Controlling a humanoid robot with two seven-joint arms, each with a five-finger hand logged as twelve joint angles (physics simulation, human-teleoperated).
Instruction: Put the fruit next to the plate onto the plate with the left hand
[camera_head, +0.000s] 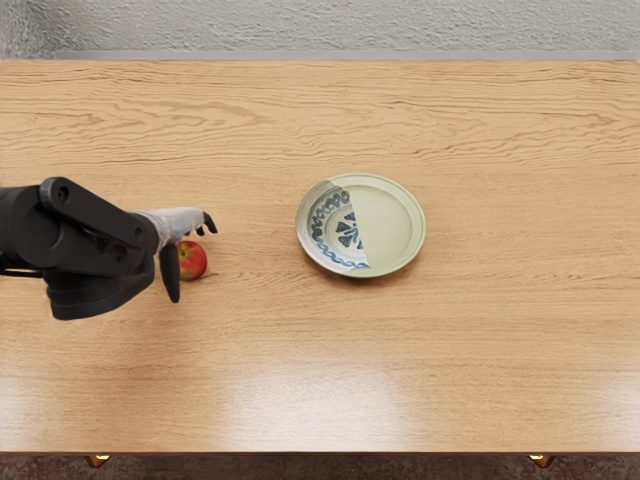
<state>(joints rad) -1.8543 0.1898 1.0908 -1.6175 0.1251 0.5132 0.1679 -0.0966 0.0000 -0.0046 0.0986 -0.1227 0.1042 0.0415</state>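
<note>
A small red apple (193, 260) lies on the wooden table (320, 370), well to the left of a pale green plate (395, 222) with a blue pattern on its left half. My left hand (186, 243) reaches in from the left edge and hovers right at the apple. Its fingers are spread, with fingertips (208, 222) above the fruit and the thumb hanging down along its left side. The hand covers part of the apple's left side. Nothing lies on the plate.
The table's far edge meets a grey wall (320, 25). Bare wood separates the apple from the plate's left rim.
</note>
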